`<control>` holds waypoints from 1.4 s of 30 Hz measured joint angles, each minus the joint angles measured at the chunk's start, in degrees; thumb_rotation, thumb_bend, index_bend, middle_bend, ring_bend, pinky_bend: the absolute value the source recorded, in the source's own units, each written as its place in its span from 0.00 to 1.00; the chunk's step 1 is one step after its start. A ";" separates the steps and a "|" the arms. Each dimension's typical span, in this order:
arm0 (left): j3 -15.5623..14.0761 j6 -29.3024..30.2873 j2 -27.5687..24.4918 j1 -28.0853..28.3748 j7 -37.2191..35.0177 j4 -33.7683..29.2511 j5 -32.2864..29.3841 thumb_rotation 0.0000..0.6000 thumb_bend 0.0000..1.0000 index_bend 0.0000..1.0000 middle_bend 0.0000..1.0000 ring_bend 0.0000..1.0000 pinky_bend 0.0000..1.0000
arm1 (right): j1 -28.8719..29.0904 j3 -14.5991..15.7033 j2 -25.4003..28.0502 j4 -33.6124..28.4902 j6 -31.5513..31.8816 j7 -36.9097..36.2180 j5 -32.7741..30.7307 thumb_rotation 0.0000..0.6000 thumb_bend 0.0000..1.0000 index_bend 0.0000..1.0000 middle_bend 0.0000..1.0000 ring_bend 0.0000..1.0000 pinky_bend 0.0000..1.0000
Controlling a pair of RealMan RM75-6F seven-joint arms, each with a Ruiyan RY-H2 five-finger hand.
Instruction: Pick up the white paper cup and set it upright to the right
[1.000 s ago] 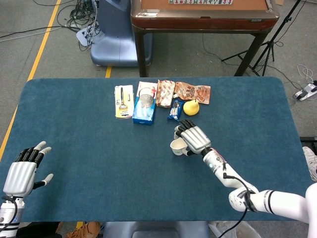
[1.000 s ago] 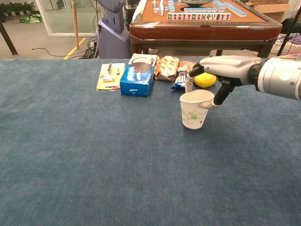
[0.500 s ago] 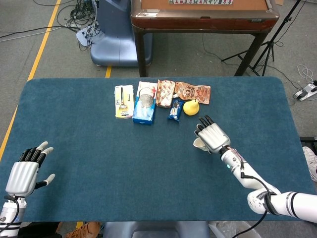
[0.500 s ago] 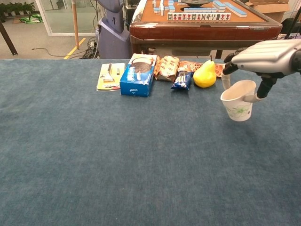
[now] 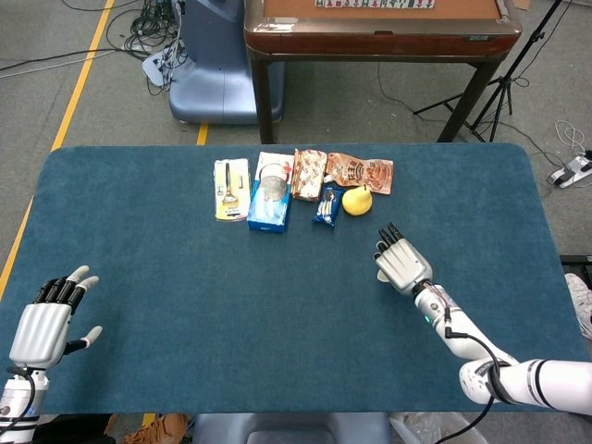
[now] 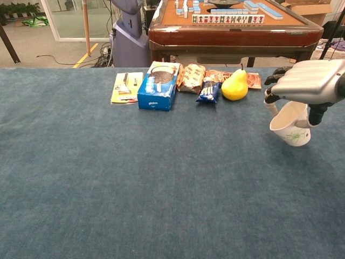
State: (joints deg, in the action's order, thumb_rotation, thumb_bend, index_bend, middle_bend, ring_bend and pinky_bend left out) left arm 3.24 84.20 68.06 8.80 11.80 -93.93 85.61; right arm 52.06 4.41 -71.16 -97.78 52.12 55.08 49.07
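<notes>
The white paper cup (image 6: 291,129) hangs tipped, a little above the counter (image 6: 135,178), well to the right of the yellow pear (image 6: 235,86). The right hand (image 6: 307,83) holds it from above, its fingers (image 6: 271,102) hooked over the rim. To do this step well, the hand should tip the cup straight, lower it slowly until its bottom sits flat, then let go gently. The left hand (image 5: 44,326) rests far left of the pear, its fingers spread and holding nothing.

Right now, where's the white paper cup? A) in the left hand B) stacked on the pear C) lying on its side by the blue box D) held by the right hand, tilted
D: the right hand grips the white paper cup at its rim, and the cup tilts.
</notes>
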 measured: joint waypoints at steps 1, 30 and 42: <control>-0.01 0.02 0.00 0.00 -0.01 -0.01 0.05 1.00 0.15 0.22 0.13 0.16 0.14 | 0.08 0.09 -0.25 0.02 0.06 0.24 -0.11 1.00 0.29 0.35 0.19 0.02 0.00; -0.11 -0.79 0.18 0.30 0.68 -0.31 -0.07 1.00 0.15 0.22 0.13 0.16 0.14 | -8.57 -4.08 -0.28 3.35 4.46 -29.29 8.37 1.00 0.16 0.19 0.11 0.00 0.00; -0.28 -0.71 0.30 0.17 1.31 -0.84 -0.18 1.00 0.15 0.22 0.13 0.16 0.14 | -12.56 -6.43 -4.85 15.97 1.92 -45.73 15.38 1.00 0.17 0.26 0.15 0.00 0.00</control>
State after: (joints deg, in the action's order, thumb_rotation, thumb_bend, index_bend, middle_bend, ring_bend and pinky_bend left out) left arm 2.96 83.49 68.36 8.97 13.11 -94.77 85.44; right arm 39.50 -2.02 -76.00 -81.80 54.04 9.36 64.45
